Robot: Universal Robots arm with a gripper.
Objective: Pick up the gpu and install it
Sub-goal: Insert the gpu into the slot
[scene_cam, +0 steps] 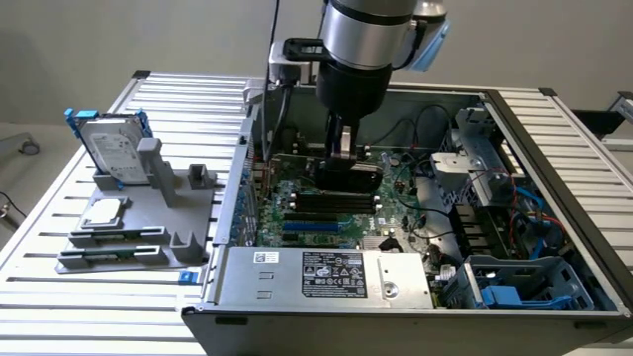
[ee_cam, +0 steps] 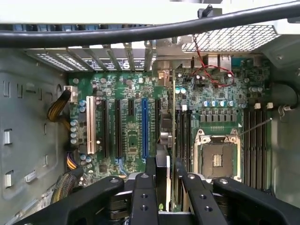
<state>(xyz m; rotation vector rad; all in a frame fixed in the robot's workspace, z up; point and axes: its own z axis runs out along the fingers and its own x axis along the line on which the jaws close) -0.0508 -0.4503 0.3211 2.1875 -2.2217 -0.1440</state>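
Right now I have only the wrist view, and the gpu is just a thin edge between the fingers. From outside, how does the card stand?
Observer: The gpu stands upright, held by the gripper, with its black cover toward the exterior camera, low over the motherboard.
Operator: What is outside the case?
Observer: At the exterior view's left, a grey fixture holds a hard drive in a blue frame, standing on edge.
Operator: And the processor chip?
Observer: The processor chip lies flat on that fixture, nearer the camera than the drive.
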